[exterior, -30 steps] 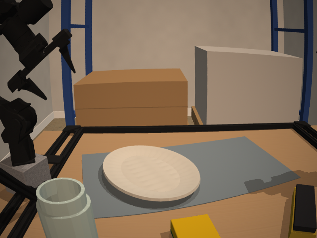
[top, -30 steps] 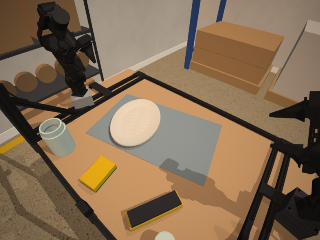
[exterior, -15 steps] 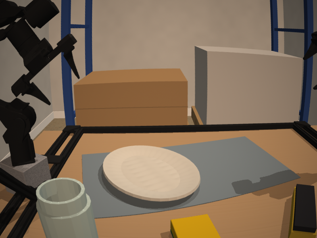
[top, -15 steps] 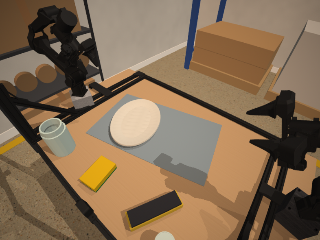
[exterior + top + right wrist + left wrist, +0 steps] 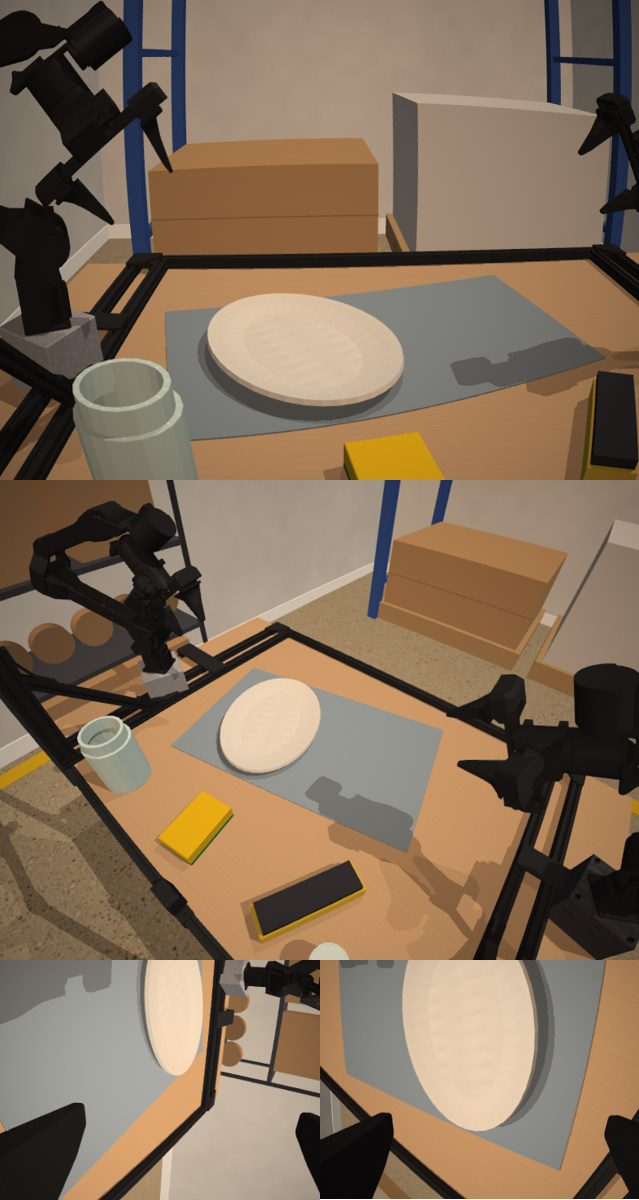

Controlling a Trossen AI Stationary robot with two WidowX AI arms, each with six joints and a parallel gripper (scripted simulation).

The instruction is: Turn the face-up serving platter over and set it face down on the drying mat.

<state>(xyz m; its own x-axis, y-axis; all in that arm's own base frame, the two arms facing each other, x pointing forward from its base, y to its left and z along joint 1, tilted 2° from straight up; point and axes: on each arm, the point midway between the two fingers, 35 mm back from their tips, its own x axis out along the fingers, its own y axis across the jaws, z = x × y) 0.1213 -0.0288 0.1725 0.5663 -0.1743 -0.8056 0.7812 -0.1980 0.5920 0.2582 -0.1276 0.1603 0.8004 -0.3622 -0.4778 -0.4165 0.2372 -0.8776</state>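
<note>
The serving platter (image 5: 270, 725), a cream oval, lies face up on the left part of the grey drying mat (image 5: 341, 761). It also shows in the exterior view (image 5: 304, 346), the left wrist view (image 5: 471, 1029) and the right wrist view (image 5: 173, 998). My left gripper (image 5: 138, 194) is open and empty, high above the back left corner near its own base, well apart from the platter. My right gripper (image 5: 454, 738) is open and empty, in the air over the right rail beside the mat's right end. Its shadow falls on the mat.
A pale green jar (image 5: 113, 753) stands at the left edge. A yellow sponge (image 5: 194, 826) and a black block on a yellow base (image 5: 308, 899) lie near the front. A white round thing (image 5: 328, 951) shows at the front edge. Black rails (image 5: 392, 678) frame the table.
</note>
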